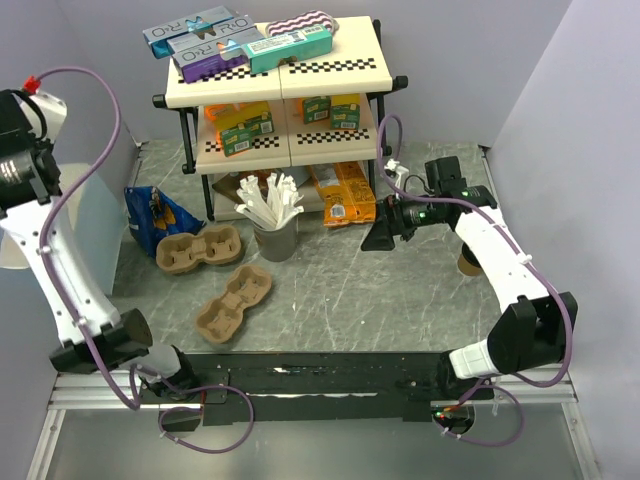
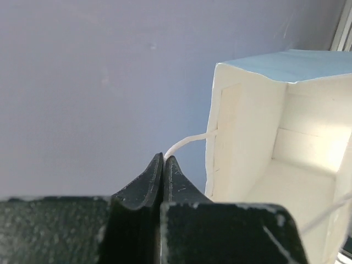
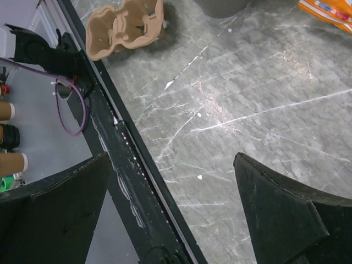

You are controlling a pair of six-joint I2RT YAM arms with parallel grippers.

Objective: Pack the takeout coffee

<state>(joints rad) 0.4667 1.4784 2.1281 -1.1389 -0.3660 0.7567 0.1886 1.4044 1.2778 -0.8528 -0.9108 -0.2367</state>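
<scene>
In the top view only a bit of a tan paper cup, the takeout coffee [image 1: 468, 263], peeks out from under my right forearm on the right of the table; part of its black lid shows. My right gripper [image 1: 385, 232] [image 3: 170, 187] hangs open over bare tabletop left of that cup, with nothing between its jaws. A white paper bag with a pale blue outside [image 2: 264, 137] [image 1: 88, 235] stands open at the table's left edge. My left gripper [image 2: 164, 157] is shut on the bag's white string handle [image 2: 187, 142], up against the grey wall.
Two brown pulp cup carriers [image 1: 200, 248] [image 1: 233, 303] lie left of centre, one also in the right wrist view [image 3: 124, 25]. Behind them stand a grey cup of white sticks [image 1: 275, 240], a blue snack bag [image 1: 155, 215] and a stocked three-tier shelf [image 1: 280, 80]. The black front rail [image 3: 126, 165] runs along the near edge.
</scene>
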